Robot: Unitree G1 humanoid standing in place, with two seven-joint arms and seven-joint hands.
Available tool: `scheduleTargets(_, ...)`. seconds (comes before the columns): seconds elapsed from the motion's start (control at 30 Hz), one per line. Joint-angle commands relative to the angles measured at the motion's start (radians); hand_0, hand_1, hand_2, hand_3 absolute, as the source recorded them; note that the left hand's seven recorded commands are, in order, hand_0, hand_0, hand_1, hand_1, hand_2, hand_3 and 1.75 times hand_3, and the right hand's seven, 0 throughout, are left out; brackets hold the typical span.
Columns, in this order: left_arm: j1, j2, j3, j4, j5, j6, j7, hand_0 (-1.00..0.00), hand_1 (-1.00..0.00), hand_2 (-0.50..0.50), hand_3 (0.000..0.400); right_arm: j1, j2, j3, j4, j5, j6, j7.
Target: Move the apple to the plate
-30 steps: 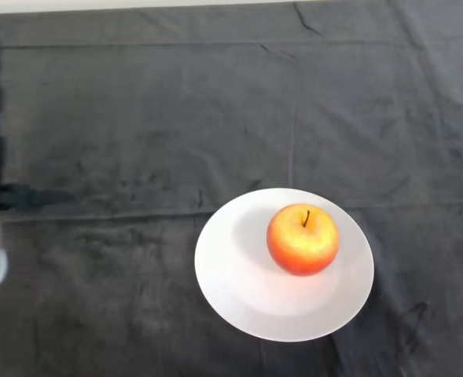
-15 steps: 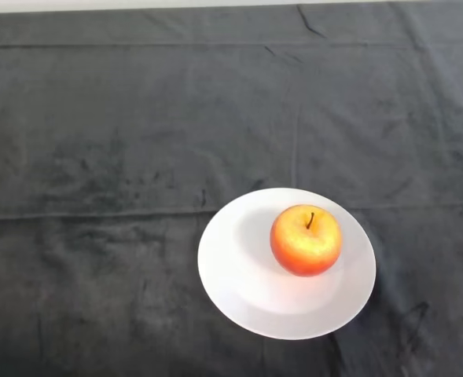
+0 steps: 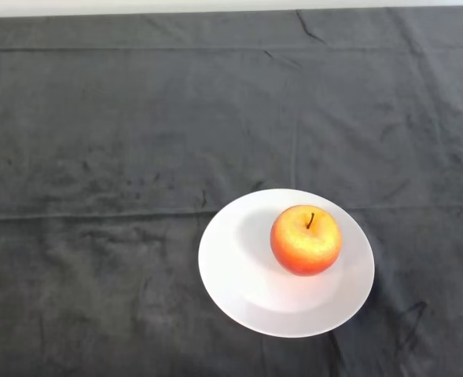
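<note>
A red and yellow apple (image 3: 306, 239) with a dark stem stands upright on a round white plate (image 3: 235, 271). The apple sits right of the plate's middle. The plate lies on the dark cloth, right of centre and near the front of the table.
The dark cloth (image 3: 121, 141) covers the whole table, with creases running across it. A pale strip (image 3: 97, 6) shows along the table's far edge.
The arm and hand at the left edge one second ago have left the view. The apple and plate have stayed in place.
</note>
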Motion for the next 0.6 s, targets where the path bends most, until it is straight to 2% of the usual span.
scheduleTargets(0.03, 0.03, 0.035, 0.035, 0.012, -0.026, 0.02, -0.016, 0.0, 0.0, 0.0, 0.0, 0.03, -0.022, -0.0065, 0.017, 0.007, -0.007, 0.0048)
scheduleTargets(0.6, 0.037, 0.022, 0.089, -0.029, -0.043, 0.062, -0.056, 0.0, 0.0, 0.0, 0.0, 0.03, -0.021, -0.0062, 0.015, 0.0069, -0.007, 0.0041)
